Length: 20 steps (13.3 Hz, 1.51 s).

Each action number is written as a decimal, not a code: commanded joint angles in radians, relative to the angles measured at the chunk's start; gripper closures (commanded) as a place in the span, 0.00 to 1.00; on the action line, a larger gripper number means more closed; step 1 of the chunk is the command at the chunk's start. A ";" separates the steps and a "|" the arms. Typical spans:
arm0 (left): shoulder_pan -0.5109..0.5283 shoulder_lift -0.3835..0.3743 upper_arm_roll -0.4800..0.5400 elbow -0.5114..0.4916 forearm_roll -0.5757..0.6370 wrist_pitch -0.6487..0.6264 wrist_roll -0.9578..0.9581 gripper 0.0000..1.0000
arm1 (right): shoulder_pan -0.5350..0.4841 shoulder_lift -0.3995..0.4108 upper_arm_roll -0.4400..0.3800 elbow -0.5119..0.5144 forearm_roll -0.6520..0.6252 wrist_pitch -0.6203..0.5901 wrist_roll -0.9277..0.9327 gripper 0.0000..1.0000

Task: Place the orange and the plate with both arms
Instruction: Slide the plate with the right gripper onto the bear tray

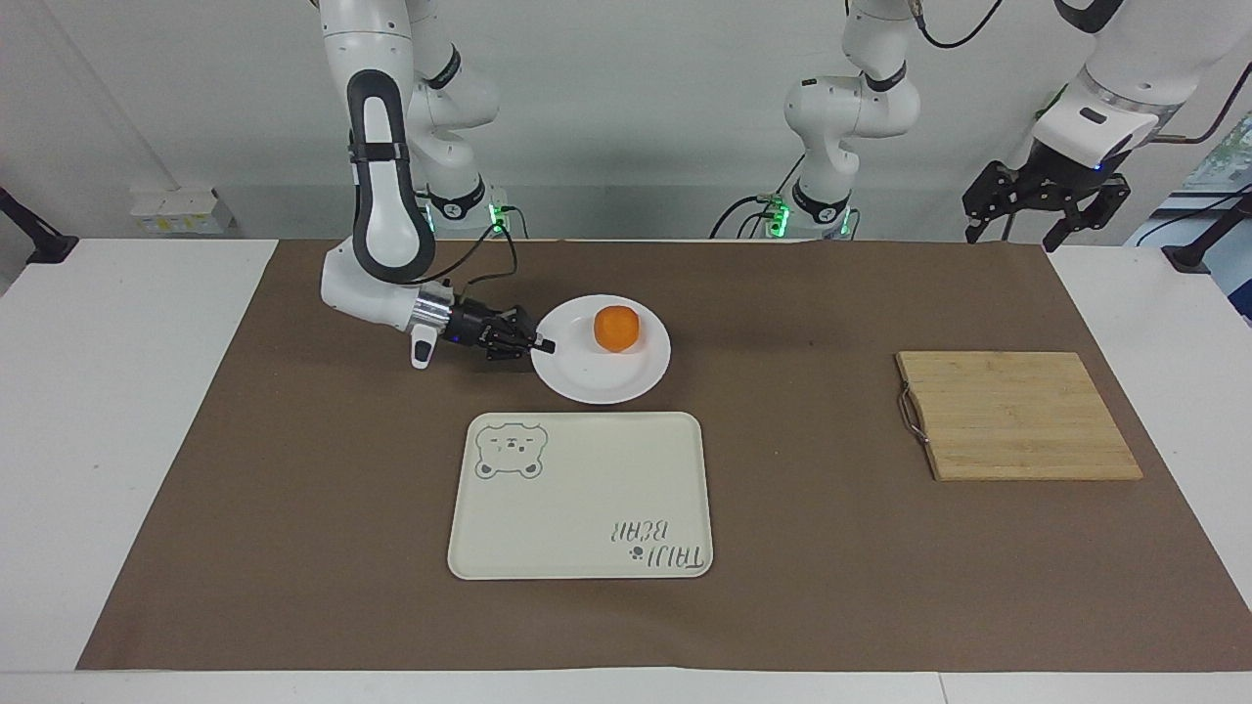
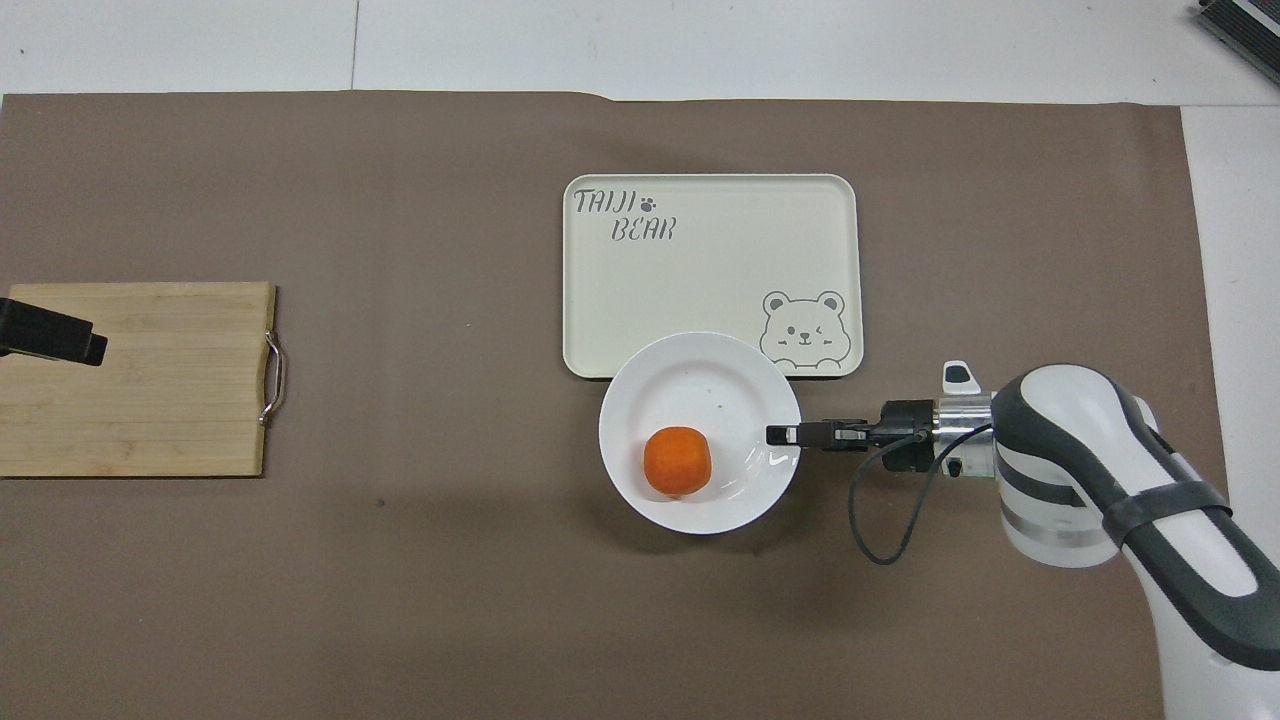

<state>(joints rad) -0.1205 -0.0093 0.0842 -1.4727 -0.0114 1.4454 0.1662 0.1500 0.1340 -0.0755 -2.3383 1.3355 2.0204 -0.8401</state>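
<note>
My right gripper clenched the white plate's rim, lifted over the bear tray's nearer edge, orange aboard; my left gripper (fingers spread) waited over the table's end.

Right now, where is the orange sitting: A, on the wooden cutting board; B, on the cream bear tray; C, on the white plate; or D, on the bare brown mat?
C: the orange lies on the white plate, whose rim the right gripper is pinching, while the left gripper waits in the air.
</note>
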 commanded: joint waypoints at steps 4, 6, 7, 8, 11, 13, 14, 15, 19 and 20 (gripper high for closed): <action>0.013 -0.020 -0.014 -0.018 0.016 -0.008 -0.008 0.00 | -0.024 0.076 0.003 0.138 0.030 -0.032 0.093 1.00; 0.013 -0.020 -0.014 -0.018 0.016 -0.002 -0.007 0.00 | -0.024 0.108 0.002 0.198 0.018 -0.032 0.139 1.00; 0.013 -0.020 -0.014 -0.018 0.016 -0.002 -0.007 0.00 | -0.029 0.122 0.002 0.227 0.014 -0.032 0.163 1.00; 0.015 -0.020 -0.014 -0.018 0.016 -0.002 -0.007 0.00 | -0.033 0.134 0.003 0.256 0.013 -0.032 0.183 1.00; 0.015 -0.020 -0.014 -0.018 0.016 -0.002 -0.007 0.00 | -0.046 0.171 0.002 0.342 0.010 -0.031 0.242 1.00; 0.015 -0.020 -0.014 -0.018 0.016 -0.002 -0.007 0.00 | -0.041 0.212 0.002 0.416 -0.013 -0.016 0.300 1.00; 0.015 -0.020 -0.014 -0.018 0.016 -0.002 -0.007 0.00 | -0.040 0.239 0.002 0.466 -0.048 -0.011 0.343 1.00; 0.015 -0.020 -0.014 -0.018 0.016 -0.002 -0.007 0.00 | -0.043 0.262 0.002 0.515 -0.067 -0.011 0.386 1.00; 0.015 -0.020 -0.014 -0.018 0.016 -0.002 -0.007 0.00 | -0.038 0.331 0.002 0.639 -0.081 0.020 0.507 1.00; 0.015 -0.020 -0.014 -0.018 0.016 -0.002 -0.007 0.00 | -0.046 0.360 0.003 0.658 -0.081 0.024 0.516 1.00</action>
<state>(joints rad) -0.1205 -0.0101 0.0840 -1.4726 -0.0114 1.4453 0.1656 0.1192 0.4345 -0.0799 -1.7554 1.2764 2.0451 -0.3737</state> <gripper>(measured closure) 0.000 0.960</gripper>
